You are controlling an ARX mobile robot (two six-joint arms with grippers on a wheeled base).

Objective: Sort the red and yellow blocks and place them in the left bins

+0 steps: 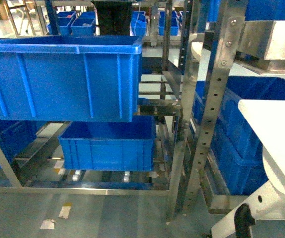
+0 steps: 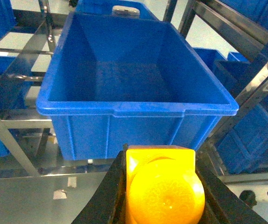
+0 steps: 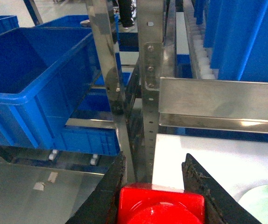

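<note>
Black fingers point(image 2: 108, 186) of the left gripper point(image 2: 164, 191) are seen at the bottom centre of the left wrist view, clamped on either side of a yellow block point(image 2: 164, 189), which fills the gap between them. Beyond the block, open floor is shown, then the near rim of an upper blue bin point(image 2: 138, 109) resting on a metal rack point(image 2: 8, 135); its interior is seen from above, slanting down.

At the bottom centre of the right wrist view, the right gripper point(image 3: 159, 191) is closed on a red block point(image 3: 162, 207), held between two black fingers point(image 3: 199, 184). Just beyond it, a perforated steel post point(image 3: 150, 93) is seen upright in the middle of the frame, with a steel shelf edge point(image 3: 218, 105) running to the right and a white surface point(image 3: 208, 154) below it. The blue bin is shown at the left, with open space between it and the post.

In the head view, the upper bin fills the upper left, a lower blue bin point(image 1: 107, 144) sits beneath it at centre, and neither gripper is visible.
</note>
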